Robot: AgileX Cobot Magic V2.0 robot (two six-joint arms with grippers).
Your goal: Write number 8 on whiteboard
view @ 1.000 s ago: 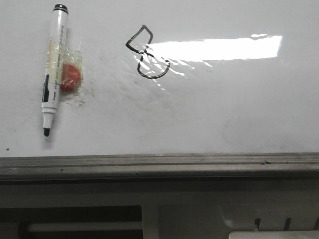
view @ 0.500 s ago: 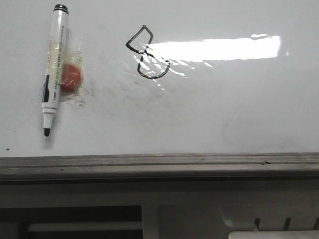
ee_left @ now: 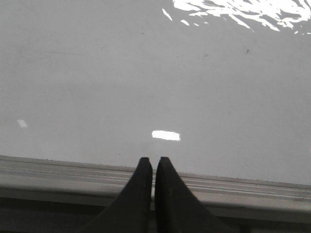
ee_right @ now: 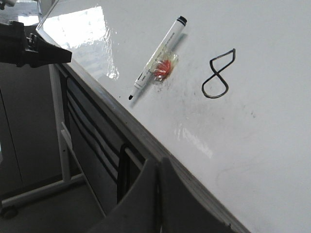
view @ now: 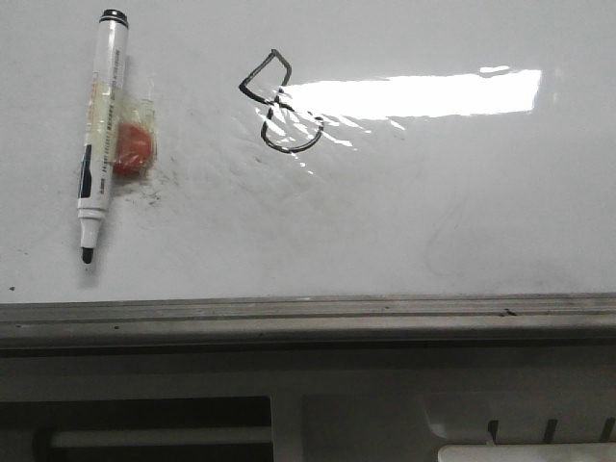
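front view: the number 8 (view: 278, 103) drawn in thin black line on the whiteboard (view: 462, 212), angular loop above, rounded loop below, half under the bright glare patch (view: 414, 94). well to its left, a marker pen (view: 101, 130) lying flat, uncapped, long axis running nearly up and down the board, black tip pointing toward the grey edge rail (view: 308, 313). taped to its barrel, a small red lump (view: 132, 152) under clear tape. no arm or gripper seen here. judged from this: writing looks done, with nothing left but perhaps to stay clear.

left wrist view: left gripper (ee_left: 154, 167) with dark fingers pressed tip to tip, nothing between them, hanging over the edge rail (ee_left: 73, 172) at the board's near side. only bare white board (ee_left: 146, 73) ahead; neither digit nor pen in sight, so cannot say from here which way they lie.

right wrist view: right gripper (ee_right: 158, 167) likewise closed and empty, sitting off the board beyond the rail (ee_right: 146, 141). pen (ee_right: 158, 56) and number 8 (ee_right: 219, 74) both ahead on the board (ee_right: 272, 121), digit beside the pen and apart from it, pen tip aimed back toward the rail. left gripper (ee_right: 34, 48) visible far off at the edge of this view. if the pen were wanted again, hard to judge which arm sits closer.

no containers anywhere in view.
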